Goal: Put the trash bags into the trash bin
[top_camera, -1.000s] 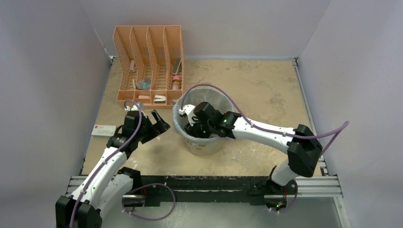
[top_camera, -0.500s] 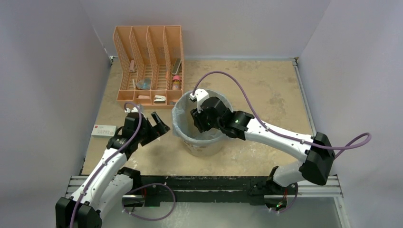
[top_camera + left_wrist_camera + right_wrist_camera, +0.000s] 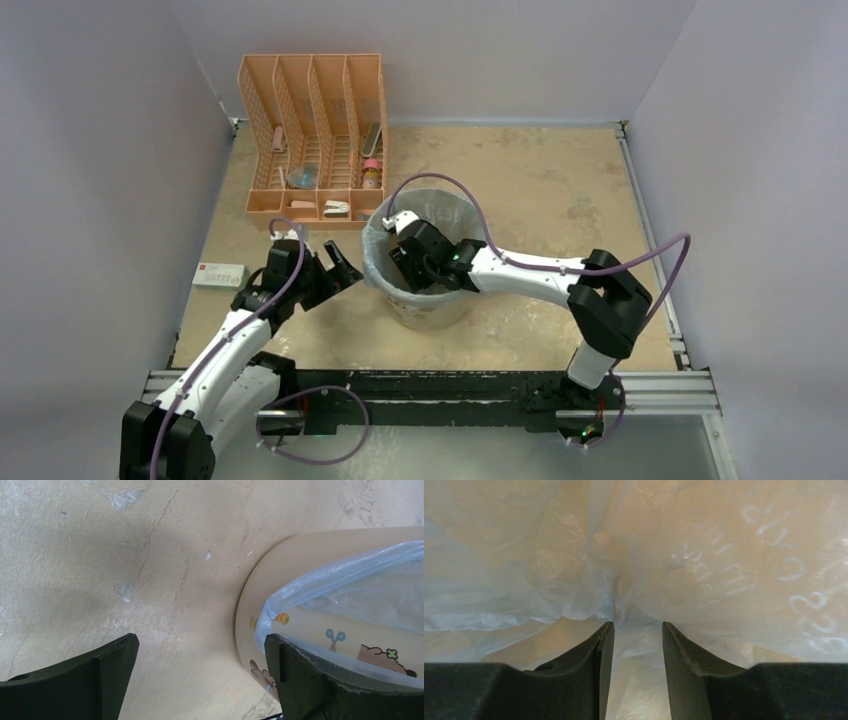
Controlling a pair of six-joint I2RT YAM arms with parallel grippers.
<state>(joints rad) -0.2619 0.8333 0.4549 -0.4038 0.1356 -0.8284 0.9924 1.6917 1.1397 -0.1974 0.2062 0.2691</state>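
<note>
The cream trash bin (image 3: 432, 312) stands mid-table. The light-blue trash bag (image 3: 452, 204) lines it and folds over its rim. My right gripper (image 3: 404, 266) reaches down inside the bin on its left side. In the right wrist view its jaws (image 3: 638, 625) stand narrowly apart, with bag film (image 3: 524, 570) bunched at the tips and lying in the gap. The bin's lettering (image 3: 774, 555) shows through the film. My left gripper (image 3: 341, 262) is open and empty beside the bin's left wall. In the left wrist view (image 3: 200, 645) the bin (image 3: 260, 585) and the bag edge (image 3: 350, 575) sit by its right finger.
An orange mesh file organizer (image 3: 315, 135) with small items stands at the back left. A white card with a red mark (image 3: 219, 274) lies near the left wall. A metal rail (image 3: 450, 385) runs along the near edge.
My right gripper rose to the bin's rim half a second ago, then dipped back inside toward the left wall. My left gripper sank slightly beside the bin.
</note>
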